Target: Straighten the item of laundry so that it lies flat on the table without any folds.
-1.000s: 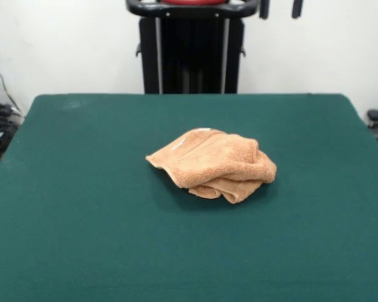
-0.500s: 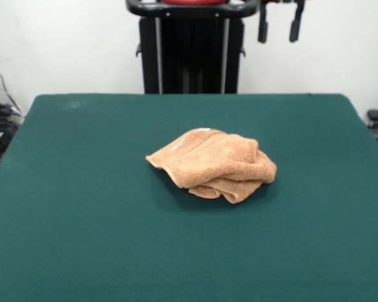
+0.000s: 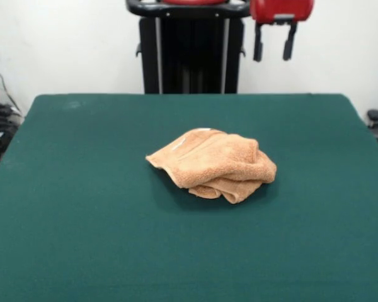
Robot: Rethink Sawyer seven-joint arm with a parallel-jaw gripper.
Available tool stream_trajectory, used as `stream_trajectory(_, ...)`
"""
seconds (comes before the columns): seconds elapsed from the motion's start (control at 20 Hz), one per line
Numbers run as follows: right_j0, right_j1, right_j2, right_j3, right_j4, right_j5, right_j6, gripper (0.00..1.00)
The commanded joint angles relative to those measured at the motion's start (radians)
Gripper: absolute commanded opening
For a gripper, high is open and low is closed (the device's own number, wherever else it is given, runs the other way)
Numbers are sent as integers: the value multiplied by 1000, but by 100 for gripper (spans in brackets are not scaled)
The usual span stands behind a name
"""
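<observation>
**Towel bunched mid-table, claw high above**

The table fills most of the front view, its dark green cloth bare apart from one thing near the middle; that open ground probably serves the job, since a towel spread flat needs room on every side.

The towel lies at the centre, a little toward the picture's right; it is orange-tan terry, gathered into a low rumpled mound rather than spread; a broad upper layer drapes over the heap, a pointed corner sticks out on the picture's left, and thicker rolled folds pile up at the near right; a pale patch shows close to the far edge, too small to name; the task looks not yet started, as every fold is in place.

The gripper hangs from a red housing at the top, well above the table and well apart from the towel, toward the far right of it; its two dark fingers stand spread with clear wall showing between them, holding nothing, which suits a grasp to come.
</observation>
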Motion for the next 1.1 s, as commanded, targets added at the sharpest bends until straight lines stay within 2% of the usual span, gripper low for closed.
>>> stream_trajectory(0.05, -27, 153, 61, 123, -29, -119, 202, 100)
stream_trajectory(0.3, -72, 368, 56, 73, -64, -264, 201, 100)
stream_trajectory(0.65, -52, 633, -8, -78, -42, -365, 200, 100)
stream_trajectory(1.1, -59, 721, 26, -166, -16, -396, 180, 100)
